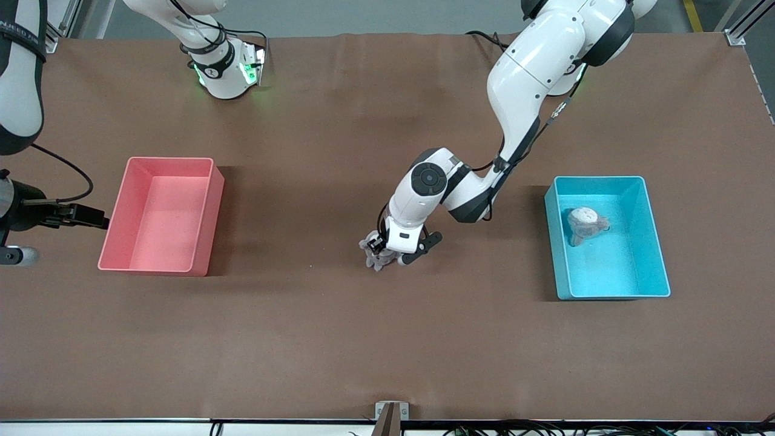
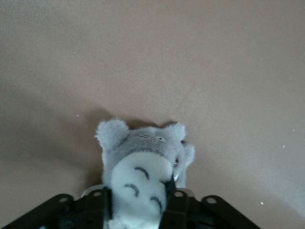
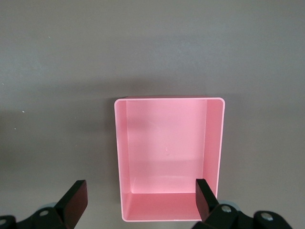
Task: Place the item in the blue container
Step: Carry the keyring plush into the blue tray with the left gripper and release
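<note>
A small grey plush toy (image 2: 138, 160) with a white belly lies on the brown table near its middle (image 1: 376, 259). My left gripper (image 1: 390, 254) is down on it, and its black fingers (image 2: 172, 193) press against both sides of the belly, and it is still closing on the toy. The blue container (image 1: 599, 179) stands toward the left arm's end of the table, apart from the gripper, and holds another grey-and-white plush (image 1: 584, 223). My right gripper (image 3: 141, 195) hangs open over the edge of the pink bin (image 3: 214, 143) with nothing between its fingers.
The pink bin (image 1: 209, 206) stands toward the right arm's end of the table, with nothing in it. Bare brown table (image 1: 387, 339) lies between the two bins and nearer the front camera. The right arm waits at that end.
</note>
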Tool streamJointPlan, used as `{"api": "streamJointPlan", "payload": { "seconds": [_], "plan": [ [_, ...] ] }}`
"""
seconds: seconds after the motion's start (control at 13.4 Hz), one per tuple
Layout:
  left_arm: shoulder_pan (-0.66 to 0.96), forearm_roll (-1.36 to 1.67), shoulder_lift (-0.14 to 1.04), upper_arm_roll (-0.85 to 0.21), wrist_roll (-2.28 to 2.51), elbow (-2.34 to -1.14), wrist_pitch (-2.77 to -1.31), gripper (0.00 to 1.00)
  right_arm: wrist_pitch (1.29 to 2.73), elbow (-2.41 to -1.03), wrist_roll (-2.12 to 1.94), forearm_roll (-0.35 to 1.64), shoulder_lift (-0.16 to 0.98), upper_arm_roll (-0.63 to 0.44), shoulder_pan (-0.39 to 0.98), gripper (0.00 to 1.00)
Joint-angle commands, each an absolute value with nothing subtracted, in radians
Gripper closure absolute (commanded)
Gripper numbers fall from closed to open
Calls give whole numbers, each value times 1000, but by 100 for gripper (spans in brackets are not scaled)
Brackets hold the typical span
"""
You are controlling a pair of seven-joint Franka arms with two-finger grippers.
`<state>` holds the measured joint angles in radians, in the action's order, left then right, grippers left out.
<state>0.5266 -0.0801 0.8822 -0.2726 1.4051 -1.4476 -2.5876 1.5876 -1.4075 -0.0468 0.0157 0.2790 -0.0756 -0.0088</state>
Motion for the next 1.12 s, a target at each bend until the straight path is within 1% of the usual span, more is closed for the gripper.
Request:
{"api": "streamJointPlan", "payload": {
  "seconds": [0.0, 0.07, 0.22, 0.45, 0.75, 0.9, 1.05],
  "plan": [
    [535, -87, 881, -265, 1420, -1434, -2591, 76, 1649, -1601, -40, 8, 111, -71, -14, 0],
    [534, -87, 873, -264, 1420, -1436, -2589, 78, 1641, -1612, -40, 8, 85, -69, -14, 0],
    [519, -90, 833, -264, 1416, -1445, -2570, 78, 1619, -1621, -41, 8, 42, -69, -12, 0],
    [457, -94, 689, -270, 1373, -1523, -2449, 78, 1583, -1620, -49, -4, -3, -69, -12, 0],
    [324, -92, 433, -281, 1136, -1701, -2219, 78, 1545, -1618, -106, -34, -40, -69, -11, 0],
    [231, -92, 309, -281, 919, -1822, -2148, 78, 1542, -1618, -104, -32, -41, -67, -5, 0],
    [99, -91, 205, -281, 661, -1932, -2137, 78, 1542, -1618, -106, -23, -67, -67, -6, 0]
  ]
}}
